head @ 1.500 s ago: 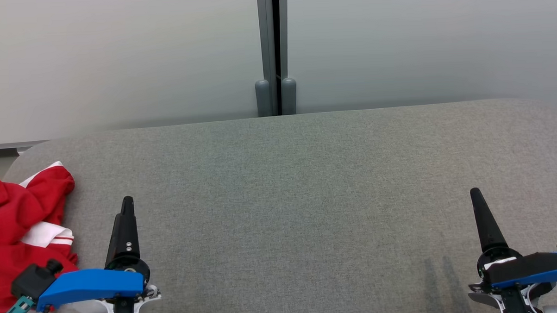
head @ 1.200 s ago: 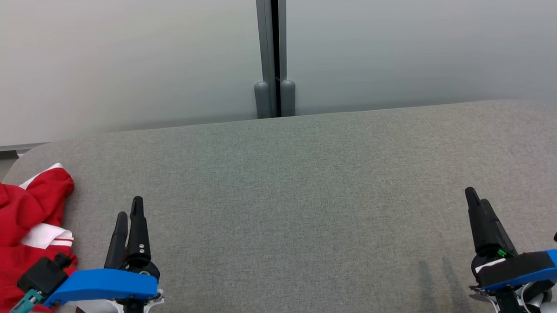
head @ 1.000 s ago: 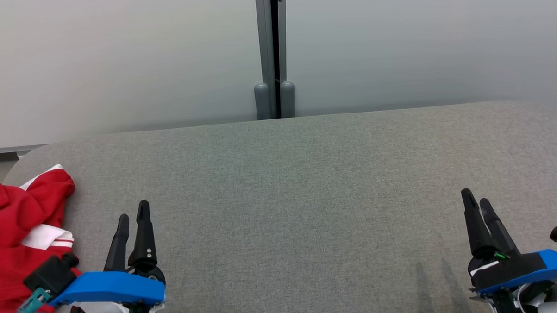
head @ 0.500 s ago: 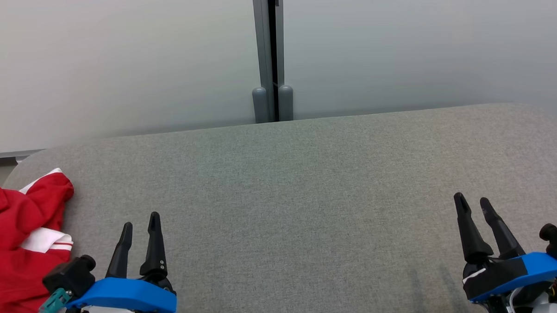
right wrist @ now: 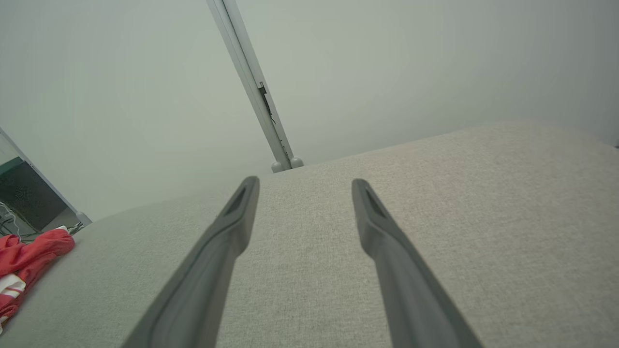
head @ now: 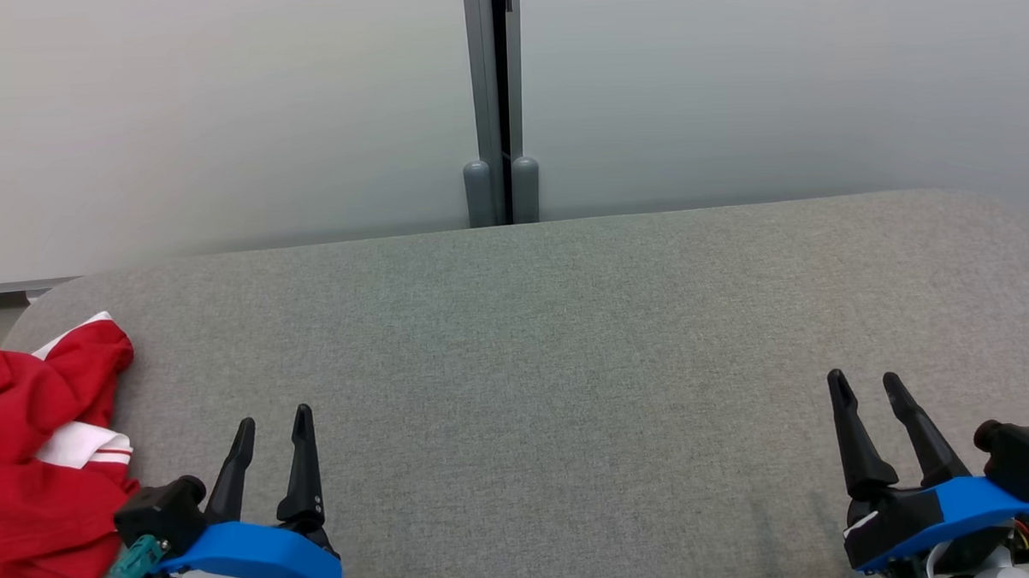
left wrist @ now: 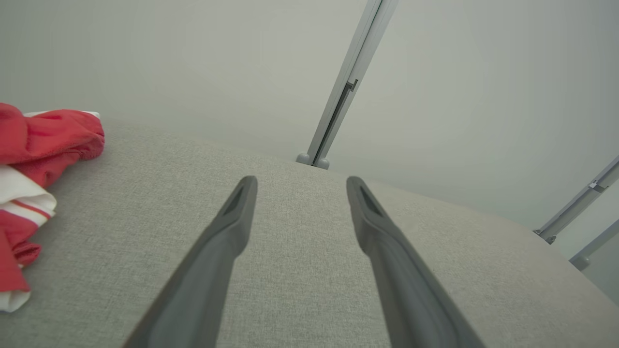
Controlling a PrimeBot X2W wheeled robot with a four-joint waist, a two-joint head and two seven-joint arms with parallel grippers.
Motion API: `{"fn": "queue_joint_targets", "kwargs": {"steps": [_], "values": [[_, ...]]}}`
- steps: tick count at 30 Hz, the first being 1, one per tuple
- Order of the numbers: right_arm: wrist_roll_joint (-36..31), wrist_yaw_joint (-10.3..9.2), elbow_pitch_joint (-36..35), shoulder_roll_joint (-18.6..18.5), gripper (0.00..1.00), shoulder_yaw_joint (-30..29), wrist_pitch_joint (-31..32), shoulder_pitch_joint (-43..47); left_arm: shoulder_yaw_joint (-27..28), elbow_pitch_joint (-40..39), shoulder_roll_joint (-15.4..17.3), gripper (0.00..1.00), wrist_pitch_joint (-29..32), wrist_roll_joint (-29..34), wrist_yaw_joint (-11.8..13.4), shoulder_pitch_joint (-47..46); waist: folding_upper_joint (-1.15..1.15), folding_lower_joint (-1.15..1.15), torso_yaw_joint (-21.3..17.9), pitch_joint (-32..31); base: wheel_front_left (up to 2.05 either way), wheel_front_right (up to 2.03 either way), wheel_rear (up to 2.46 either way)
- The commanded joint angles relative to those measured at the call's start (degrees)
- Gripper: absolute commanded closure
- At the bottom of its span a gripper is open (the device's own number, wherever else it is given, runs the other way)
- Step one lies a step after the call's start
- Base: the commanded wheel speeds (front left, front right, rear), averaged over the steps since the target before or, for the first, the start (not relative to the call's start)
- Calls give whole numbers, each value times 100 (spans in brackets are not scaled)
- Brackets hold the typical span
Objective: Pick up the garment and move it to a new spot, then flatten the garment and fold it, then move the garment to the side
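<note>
**both wrists rolled, claws pulled back, garment untouched**

since the earlier head frames both wrists had rolled: each claw first showed as a single dark finger, then as two fingers side by side. both also slid back toward the near edge of the table [head: 550,339]. the left one drifted a bit to the right. the head camera itself shifted slightly, so the small change in framing wasn't the table moving. the garment hadn't moved.

left gripper [head: 274,417] sat at the near-left part of the table, fingers pointing at the far edge, jaws spread wide with bare grey fabric between them, nothing held. the left wrist view showed the same: left gripper fingers [left wrist: 232,227] apart and above the surface, not touching cloth.

right gripper [head: 863,377] sat at the near-right corner area, also spread wide and empty. in the right wrist view its fingers [right wrist: 227,237] framed only table fabric.

the garment [head: 33,477], red with white trim and thin red stripes, lay crumpled at the left edge of the table, partly running out of the head view. it was just beside the left wrist's blue housing and to the left of its fingers. couldn't tell if the housing touched it. it was well apart from the right gripper.

behind the far edge stood a pale wall with a grey post [head: 498,101] at its middle.
</note>
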Motion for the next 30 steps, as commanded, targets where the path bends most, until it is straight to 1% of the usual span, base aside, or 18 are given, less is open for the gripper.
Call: {"fn": "queue_joint_targets", "kwargs": {"steps": [1,17,30], "values": [[-160,12,-33,-6,0,13,-50,1,-26,-4,49,0,-57,156,33,-76,0,0,-3,1,0,0,0],[-1009,13,-67,81,0,-10,-194,57,-137,167,73,0,-269,992,156,-77,0,0,-16,17,0,0,0],[-1554,10,-149,142,0,71,-272,107,-43,241,24,0,-425,1422,263,14,0,0,-30,6,0,0,0]]}}
